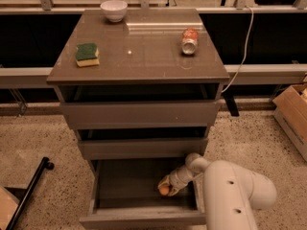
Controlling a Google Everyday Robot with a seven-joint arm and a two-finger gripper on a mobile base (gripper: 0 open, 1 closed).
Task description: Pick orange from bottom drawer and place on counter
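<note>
Fingers [162,181] of the gripper [166,188] look closed on the orange [164,190], low in the right part of the open bottom drawer [144,219], near its front wall. The grasp step seems to be in hand. Next comes a lift clear of the two upper drawers [144,115], then a carry to the counter [144,56]. Bare space lies there between the sponge [87,54] at left and the soda can [190,41] at right, short of the far bowl [114,10].
</note>
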